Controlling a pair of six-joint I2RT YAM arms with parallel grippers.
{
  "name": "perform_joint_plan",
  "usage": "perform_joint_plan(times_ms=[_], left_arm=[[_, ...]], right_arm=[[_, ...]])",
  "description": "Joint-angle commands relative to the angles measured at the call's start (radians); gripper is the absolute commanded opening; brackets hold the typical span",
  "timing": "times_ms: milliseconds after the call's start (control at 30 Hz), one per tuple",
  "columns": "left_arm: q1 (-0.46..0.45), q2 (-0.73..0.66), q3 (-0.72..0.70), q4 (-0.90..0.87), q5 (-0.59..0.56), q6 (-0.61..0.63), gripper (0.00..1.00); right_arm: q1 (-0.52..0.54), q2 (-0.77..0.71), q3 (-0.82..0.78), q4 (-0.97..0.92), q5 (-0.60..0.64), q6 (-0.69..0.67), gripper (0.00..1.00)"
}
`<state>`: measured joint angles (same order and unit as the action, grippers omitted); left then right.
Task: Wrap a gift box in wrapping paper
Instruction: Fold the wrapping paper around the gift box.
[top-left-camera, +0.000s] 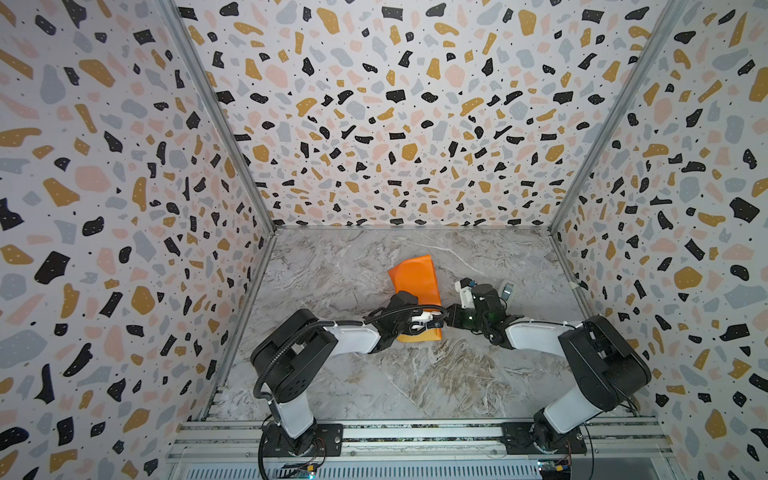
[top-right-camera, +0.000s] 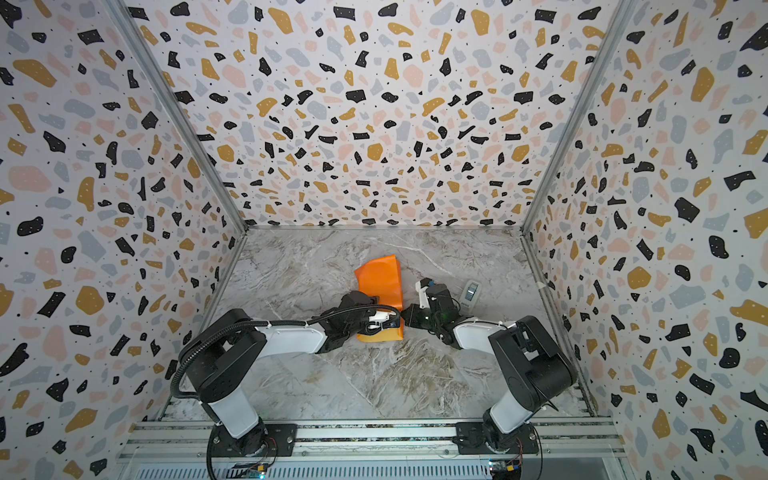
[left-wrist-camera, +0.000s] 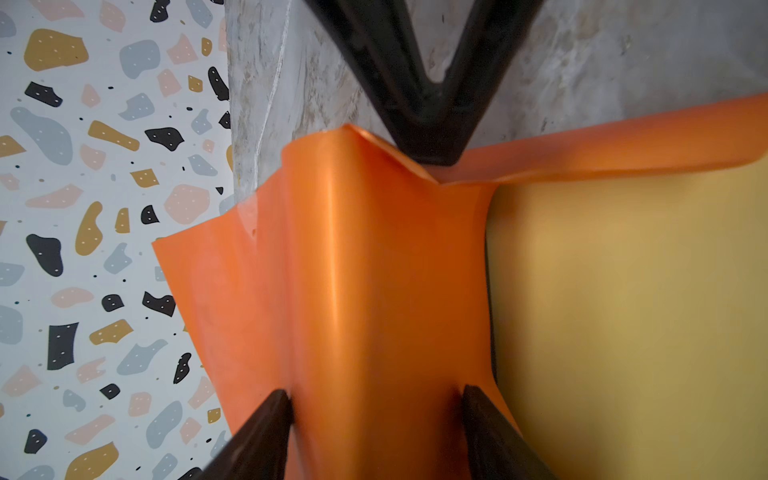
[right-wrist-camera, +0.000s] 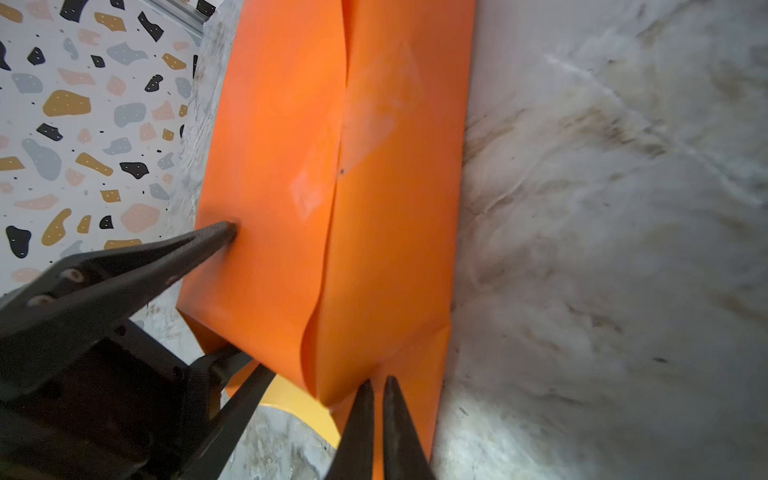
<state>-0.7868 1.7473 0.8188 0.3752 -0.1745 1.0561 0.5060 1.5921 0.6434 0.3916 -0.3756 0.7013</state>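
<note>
The wrapping paper (top-left-camera: 415, 278) (top-right-camera: 380, 278) lies mid-table, folded orange side out into a long parcel. The gift box is hidden inside it. My left gripper (left-wrist-camera: 374, 399) (top-left-camera: 419, 318) reaches over the parcel's near end. Its fingers (right-wrist-camera: 226, 230) stand apart and both press into the orange paper (left-wrist-camera: 353, 270), clamping the covered bulge between them. My right gripper (right-wrist-camera: 378, 384) (top-left-camera: 445, 320) is shut, pinching a thin orange flap at the near right corner. Its tip also shows in the left wrist view (left-wrist-camera: 436, 153). The paper's yellow inner face (left-wrist-camera: 623, 291) (right-wrist-camera: 299, 405) shows at the open near end. The seam (right-wrist-camera: 338, 174) runs along the top.
A small grey-and-white device (top-left-camera: 507, 289) (top-right-camera: 471, 292) lies on the marble table (top-left-camera: 415, 382) right of the right wrist. A clear tape patch (right-wrist-camera: 307, 195) sits by the seam. Patterned walls (top-left-camera: 124, 249) close in three sides, and a metal rail (top-left-camera: 415, 432) runs along the front.
</note>
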Motion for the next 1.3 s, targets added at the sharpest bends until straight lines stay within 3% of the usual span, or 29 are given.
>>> perform_joint_plan(times_ms=[0, 1267], left_arm=[[-0.003, 0.029, 0.008, -0.061, 0.005, -0.011, 0.64], [-0.003, 0.033, 0.011, -0.062, 0.006, -0.014, 0.63]], right_arm=[[0.000, -0.026, 0.041, -0.012, -0.011, -0.011, 0.09], [0.015, 0.057, 0.027, 0.120, -0.039, 0.019, 0.06]])
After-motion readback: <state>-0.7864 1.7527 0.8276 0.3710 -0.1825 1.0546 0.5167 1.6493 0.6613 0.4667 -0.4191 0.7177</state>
